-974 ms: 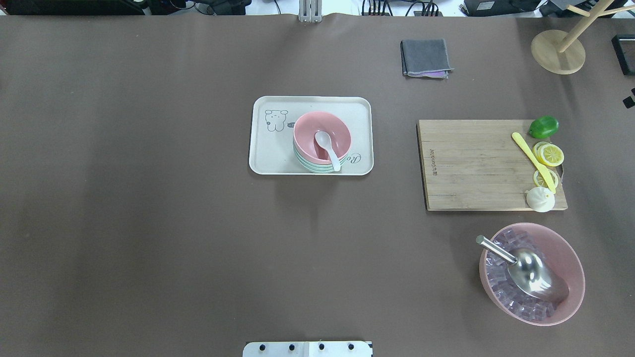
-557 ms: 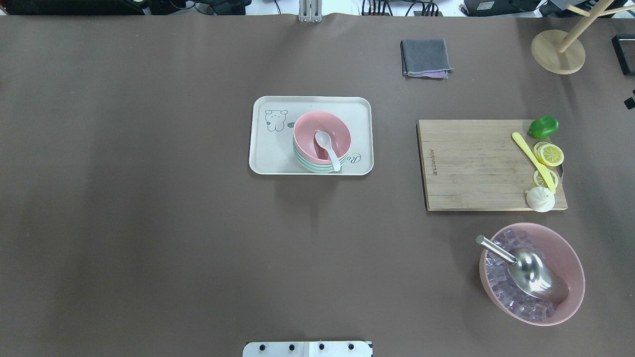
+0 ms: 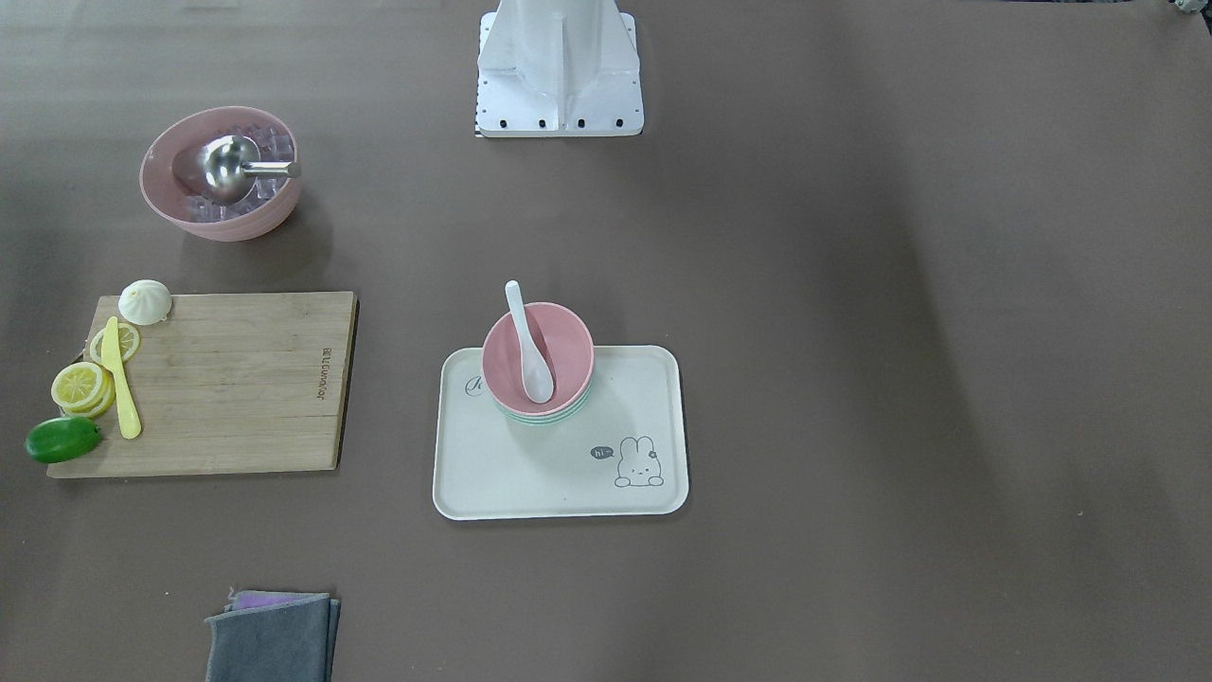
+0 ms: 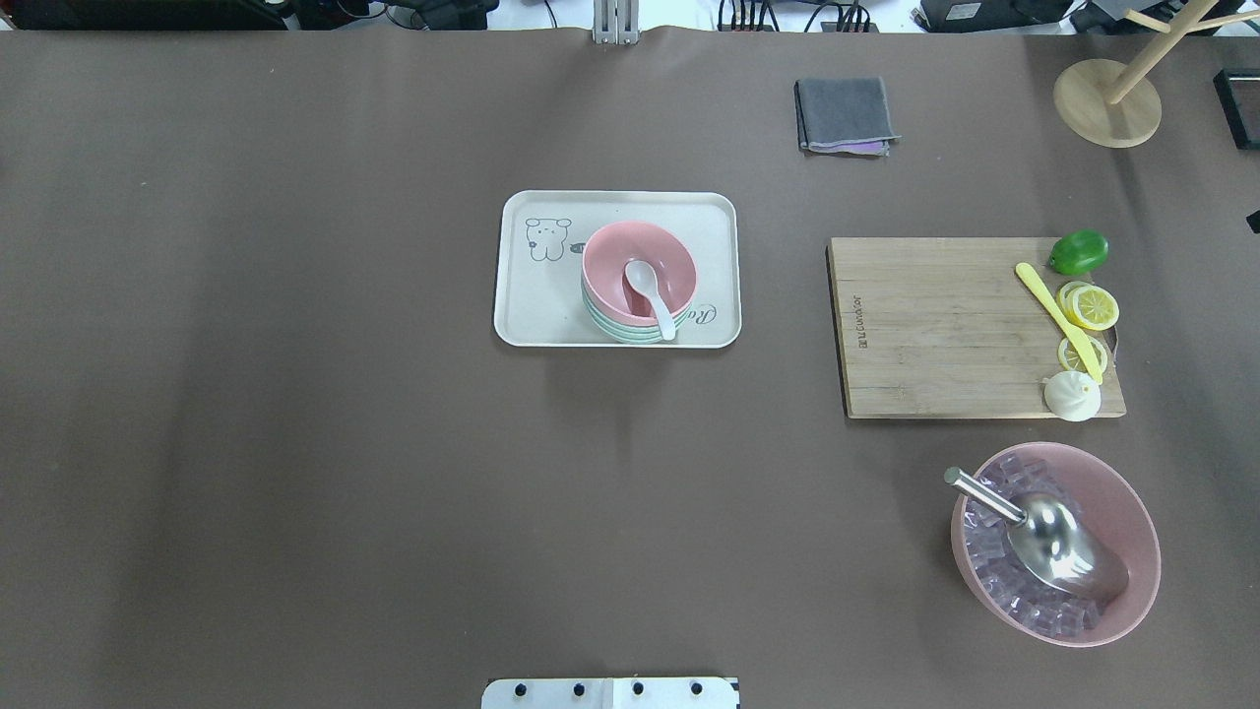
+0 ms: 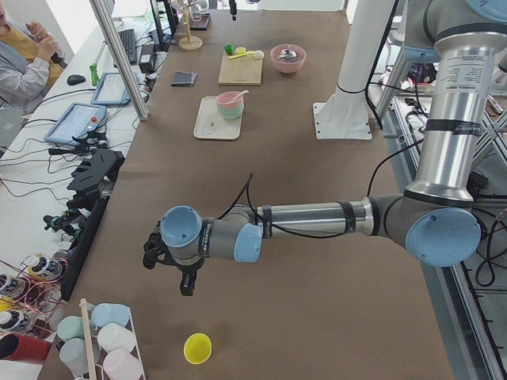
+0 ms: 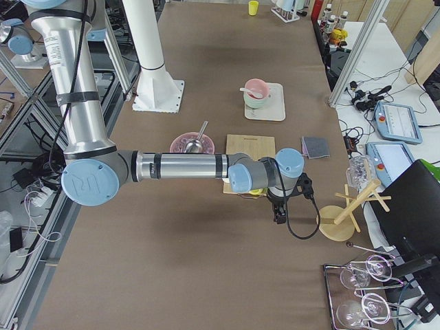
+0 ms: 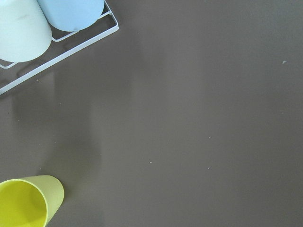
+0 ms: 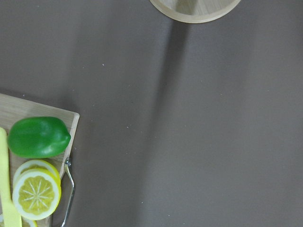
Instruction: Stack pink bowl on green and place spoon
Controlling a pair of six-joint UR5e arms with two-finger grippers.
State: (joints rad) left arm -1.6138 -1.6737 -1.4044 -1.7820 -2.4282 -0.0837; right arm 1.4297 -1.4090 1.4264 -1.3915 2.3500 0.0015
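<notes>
The pink bowl (image 4: 664, 258) sits stacked on the green bowl (image 4: 630, 335) on a cream tray (image 4: 532, 315) at the table's middle. A white spoon (image 4: 650, 295) lies in the pink bowl, its handle over the rim; it also shows in the front view (image 3: 528, 346). My left gripper (image 5: 170, 267) hangs over bare table far off at the left end, seen only in the exterior left view. My right gripper (image 6: 280, 210) hangs past the cutting board at the right end. I cannot tell whether either is open or shut. Neither touches the bowls.
A wooden cutting board (image 4: 935, 325) holds a yellow knife, lemon slices, a lime (image 4: 1078, 252) and a bun. A large pink bowl (image 4: 1122, 492) holds ice cubes and a metal scoop. A grey cloth (image 4: 845, 115), a wooden stand (image 4: 1107, 103), a yellow cup (image 7: 26, 201) and a cup rack (image 7: 61, 45) are around.
A dark sliver of the right gripper at the overhead view's right edge has slid down and further out of view. The bowls, spoon and tray have not moved.
</notes>
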